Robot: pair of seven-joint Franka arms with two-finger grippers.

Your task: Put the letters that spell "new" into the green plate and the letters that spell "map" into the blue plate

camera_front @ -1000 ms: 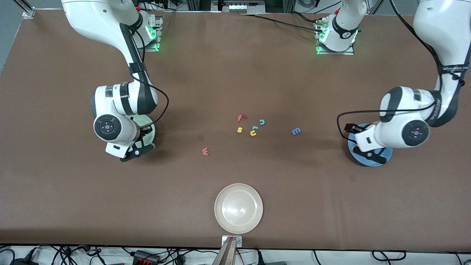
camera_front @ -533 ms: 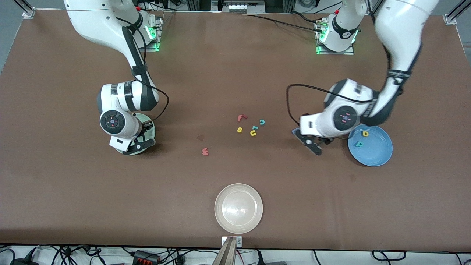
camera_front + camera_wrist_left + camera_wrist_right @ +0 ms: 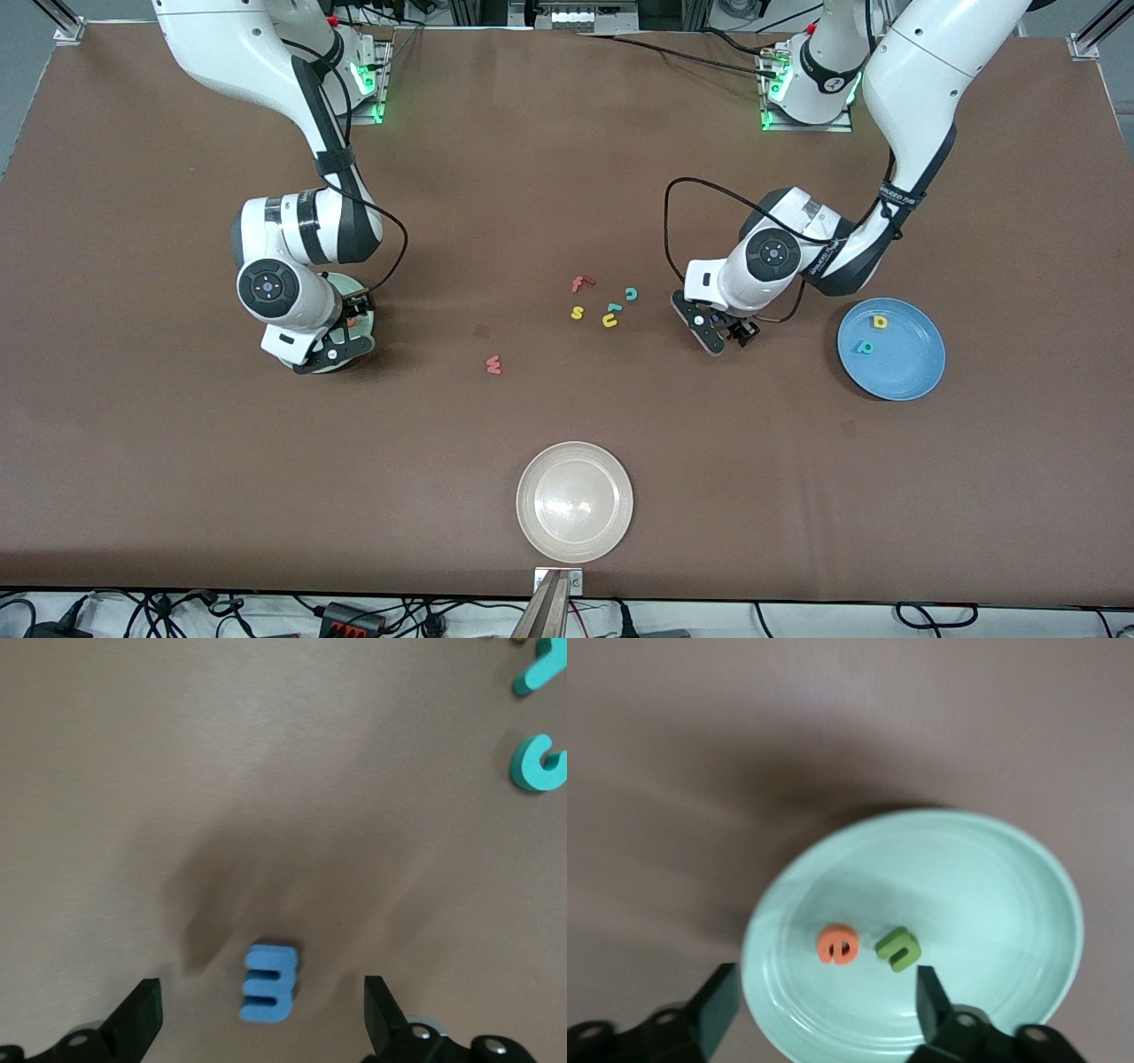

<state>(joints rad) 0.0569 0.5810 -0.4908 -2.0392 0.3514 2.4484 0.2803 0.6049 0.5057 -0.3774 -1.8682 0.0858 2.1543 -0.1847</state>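
Since the blue m (image 3: 268,982) is light, squashy foam (lying flat), the spread left gripper (image 3: 262,1028) should pinch its long edges, while the right gripper (image 3: 824,1010) hangs spread, empty, over the green plate (image 3: 992,877).

A blue foam "m" (image 3: 268,983) is lying on the desk (image 3: 177,771) between the spread jaws of the left gripper (image 3: 261,1005), with a teal "c" (image 3: 538,762) sitting well ahead of them. An orange "e" (image 3: 837,944) and a green "n" (image 3: 898,948) are resting in the green plate (image 3: 992,895) between the spread jaws of the right gripper (image 3: 824,988). White print is running along a strap (image 3: 895,195) on the left arm, too small to read.
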